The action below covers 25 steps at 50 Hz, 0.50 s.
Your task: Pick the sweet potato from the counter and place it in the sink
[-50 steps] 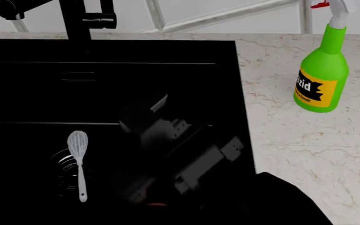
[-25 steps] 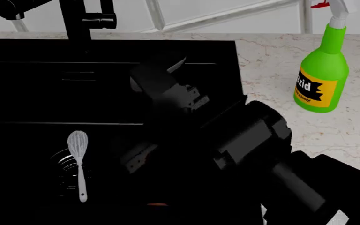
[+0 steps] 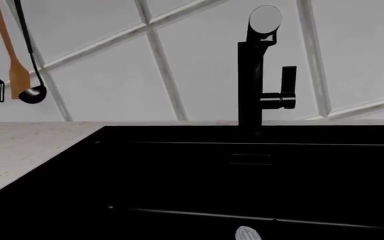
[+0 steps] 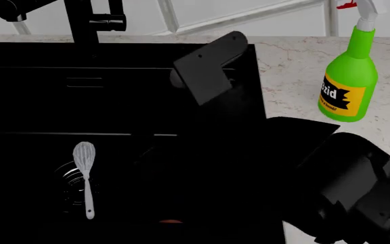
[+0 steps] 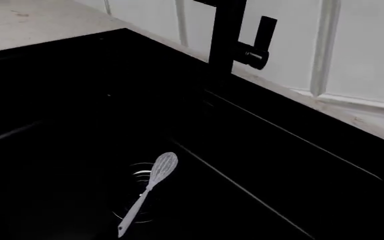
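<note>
The sweet potato shows only as a small reddish sliver (image 4: pixel 170 221) low on the floor of the black sink (image 4: pixel 32 101), the rest lost in the dark under my right arm. The sink also fills the left wrist view (image 3: pixel 178 175) and the right wrist view (image 5: pixel 58 75). My right gripper (image 4: pixel 208 71) is raised over the sink's back right part, well above and away from the sliver; its fingers do not show. The left gripper is out of view. The white marble counter (image 4: pixel 317 152) lies right of the sink.
A white whisk (image 4: pixel 85 173) lies over the round drain (image 4: pixel 69 190), also seen in the right wrist view (image 5: pixel 153 180). The black faucet (image 4: pixel 79 20) stands at the sink's back. A green spray bottle (image 4: pixel 347 86) stands on the counter. Utensils (image 3: pixel 15 60) hang on the wall.
My right arm has risen out of the sink basin and moved toward its back right corner. The reddish sliver and the whisk have not moved.
</note>
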{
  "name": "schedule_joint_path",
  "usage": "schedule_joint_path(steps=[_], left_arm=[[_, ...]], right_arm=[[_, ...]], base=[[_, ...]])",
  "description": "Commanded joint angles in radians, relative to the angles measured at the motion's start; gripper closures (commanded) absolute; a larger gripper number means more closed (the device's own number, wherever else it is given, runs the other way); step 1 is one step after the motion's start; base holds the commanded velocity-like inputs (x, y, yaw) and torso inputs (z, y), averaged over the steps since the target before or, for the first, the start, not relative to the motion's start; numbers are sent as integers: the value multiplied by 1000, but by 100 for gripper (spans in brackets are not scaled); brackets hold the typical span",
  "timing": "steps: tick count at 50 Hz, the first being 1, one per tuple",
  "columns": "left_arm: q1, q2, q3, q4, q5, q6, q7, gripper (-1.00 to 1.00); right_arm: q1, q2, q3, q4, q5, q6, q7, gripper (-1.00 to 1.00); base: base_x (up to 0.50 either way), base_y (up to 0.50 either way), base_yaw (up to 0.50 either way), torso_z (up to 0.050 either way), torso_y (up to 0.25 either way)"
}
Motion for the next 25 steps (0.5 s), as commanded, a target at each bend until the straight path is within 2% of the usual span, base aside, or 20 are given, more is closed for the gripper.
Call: schedule_joint_path(steps=[1,15,25], left_arm=[[0,0,4,-6,0,10,1,-100],[-5,-1,15,-13,0,17,0,-100],[-1,-7,10,4,-9,5,-3,-100]], right_arm=[[-60,146,56,-227,45,-54,99,-100],[-130,302,119,-426,83,-137,180,-100],[-261,446,153,-571,59,-272,234,-100]], base=[[0,0,0,0,0],[0,0,0,0,0],[0,0,0,0,0]])
